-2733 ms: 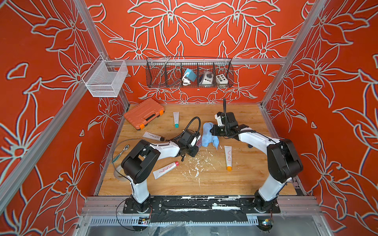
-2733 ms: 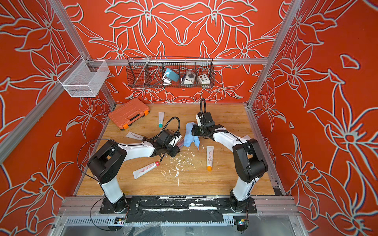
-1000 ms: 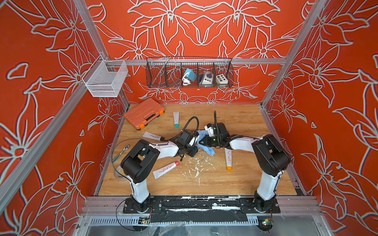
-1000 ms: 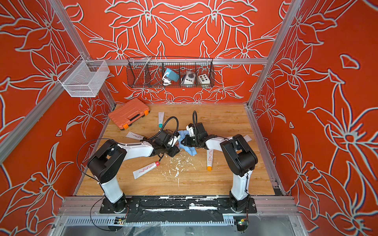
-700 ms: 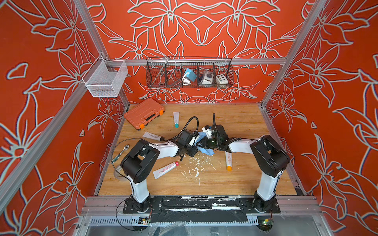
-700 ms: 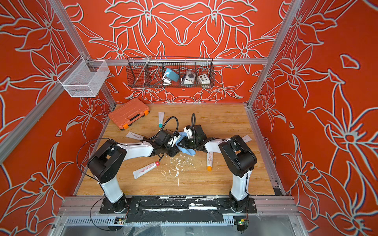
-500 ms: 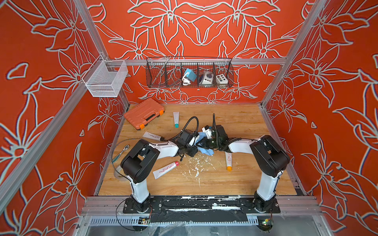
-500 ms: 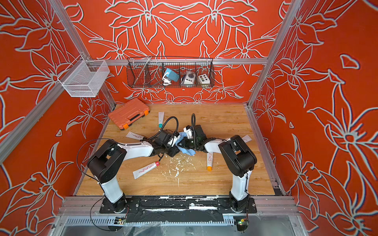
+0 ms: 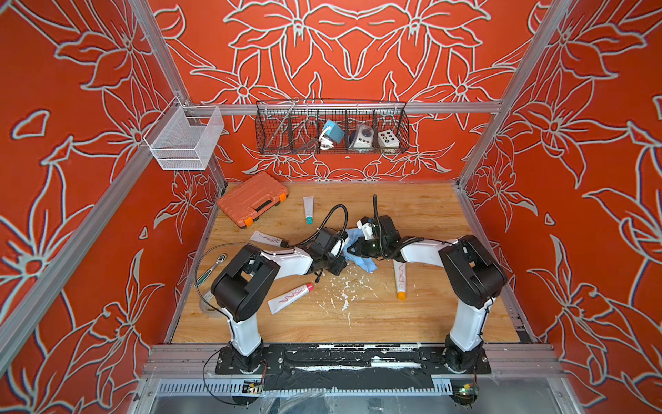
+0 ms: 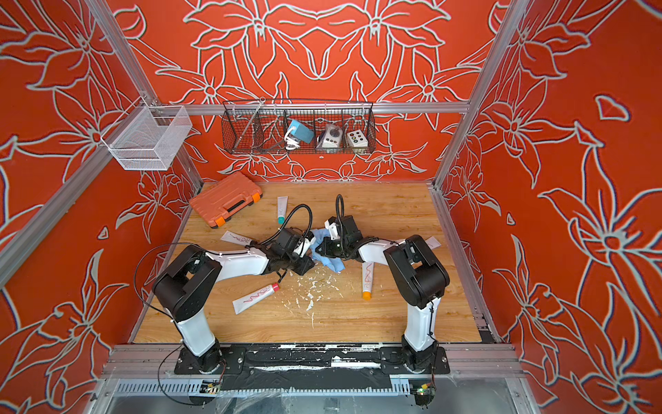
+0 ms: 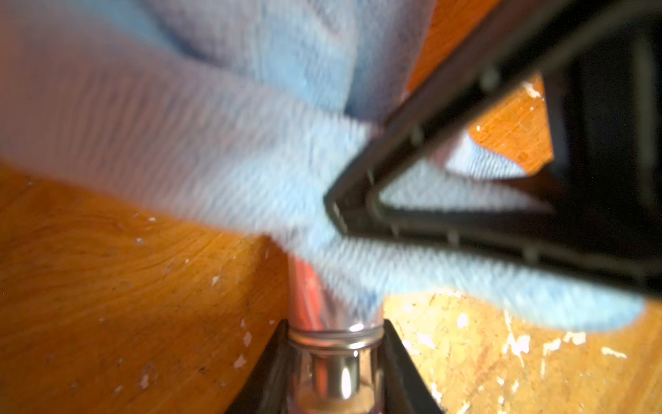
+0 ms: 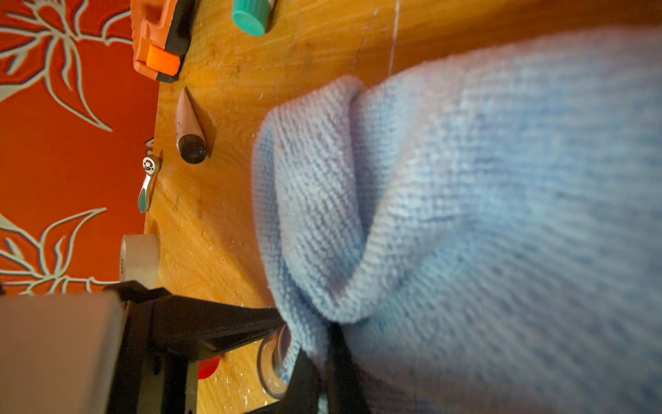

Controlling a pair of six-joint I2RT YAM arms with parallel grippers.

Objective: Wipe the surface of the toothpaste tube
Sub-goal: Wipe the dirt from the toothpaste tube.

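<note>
Left wrist view, and right up close the left gripper (image 11: 335,335) is clamping the toothpaste tube (image 11: 304,294) by its shiny silver neck, one black finger pressing on either side. The tube's body, with red marking, is reaching away from the camera over the wooden table (image 11: 107,286). Most of it is disappearing under the blue cloth (image 11: 215,161), which is draping across it and touching it. Whether the tube is resting on the wood I cannot tell. The right gripper (image 12: 322,358) is pinching a bunched fold of that cloth, its jaws closed tight on the fabric, as the right wrist view is showing. In both top views the two grippers are meeting nose to nose near the middle of the table, with the cloth bulging out between and around them and hiding the held tube. White flecks (image 9: 344,292) are lying scattered on the wood just in front of them. Five more tubes are lying around: a teal-capped tube (image 9: 308,209) toward the back, a black-capped tube (image 9: 267,237) beside the left arm, a red-capped tube (image 9: 288,297) nearer the front, an orange-capped tube (image 9: 400,279) just beside the right arm, and one partly hidden behind that arm. An orange case (image 9: 252,199) is sitting at the back left, and a ratchet wrench (image 9: 213,264) and a tape roll (image 9: 209,304) are lying along the left edge.
</note>
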